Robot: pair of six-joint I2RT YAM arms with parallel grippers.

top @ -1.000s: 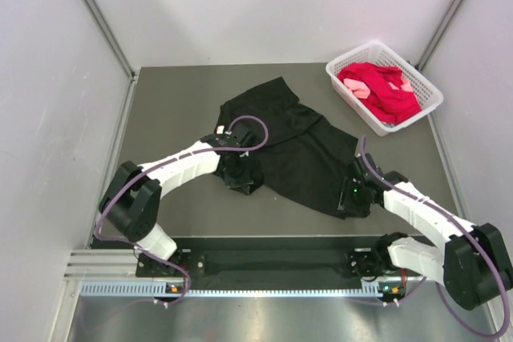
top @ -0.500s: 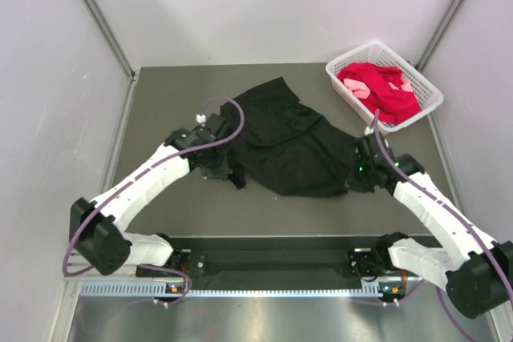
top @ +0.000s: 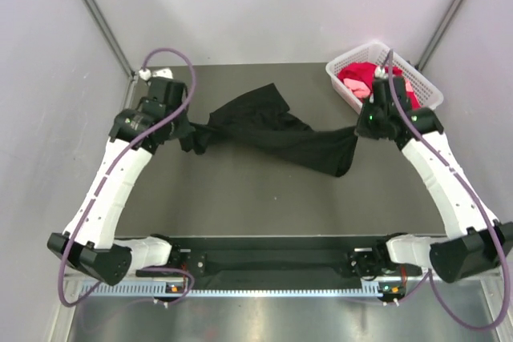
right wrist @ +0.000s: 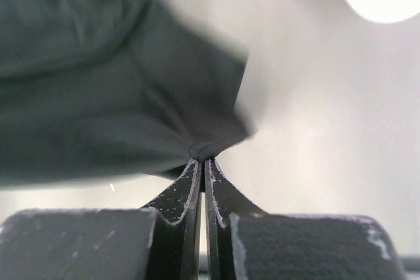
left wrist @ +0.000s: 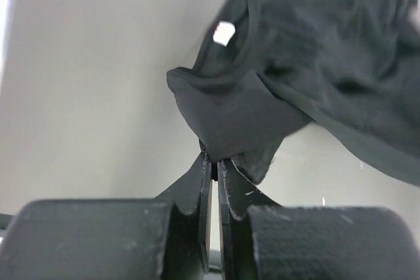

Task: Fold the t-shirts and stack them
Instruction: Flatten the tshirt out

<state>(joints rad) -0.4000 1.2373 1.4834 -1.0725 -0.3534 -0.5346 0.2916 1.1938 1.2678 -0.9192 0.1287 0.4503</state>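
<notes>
The black t-shirt [top: 276, 135] hangs stretched partly off the table between both arms, sagging in the middle. My left gripper [top: 195, 135] is shut on its left edge; the left wrist view has the cloth [left wrist: 275, 63] pinched at the fingertips [left wrist: 209, 162], a white tag near the collar. My right gripper [top: 358, 134] is shut on the shirt's right corner, and the right wrist view shows that fabric [right wrist: 105, 109] bunched at the tips [right wrist: 197, 162]. Red and pale pink t-shirts [top: 362, 78] lie in the basket, partly hidden by the right arm.
The white lattice basket [top: 425, 94] stands at the table's far right corner, right beside the right wrist. Grey walls close in the dark table [top: 240, 198] on the left, back and right. Both arm bases sit on the rail at the near edge.
Both grippers have risen and drawn apart, the left going left, the right toward the basket. The black t-shirt has been partly lifted off the table and pulled out wide between them.
</notes>
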